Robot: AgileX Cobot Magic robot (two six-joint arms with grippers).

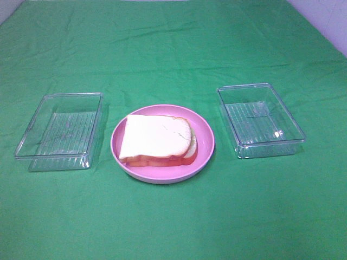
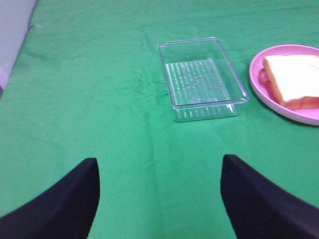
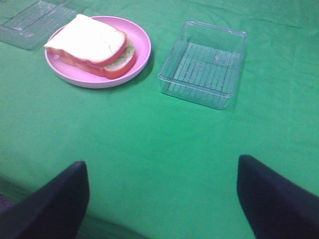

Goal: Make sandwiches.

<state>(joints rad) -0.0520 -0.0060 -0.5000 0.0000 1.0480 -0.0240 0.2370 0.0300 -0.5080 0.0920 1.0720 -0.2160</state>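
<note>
Sandwich [image 1: 157, 142] bread sits stacked in the middle of the pink plate [image 1: 206, 135], on the green cloth [image 1: 173, 227]. The top slice is white and flat. Its rounded end points to the right box [image 1: 261, 120], and its straight end points to the left box [image 1: 59, 131], so its long way runs side to side in the high view.

Only the right wrist view shows the green lettuce [image 3: 122, 56] peeking out between the slices. From above you see just white bread and a red-pink edge. The left wrist view cuts off part of the sandwich.

Both clear boxes have nothing in them. No writing can be read anywhere.

The left claw [image 2: 159, 199] is spread wide and holds nothing. The right claw [image 3: 162, 199] is spread wide too, over bare cloth. Neither claw shows in the high view.
</note>
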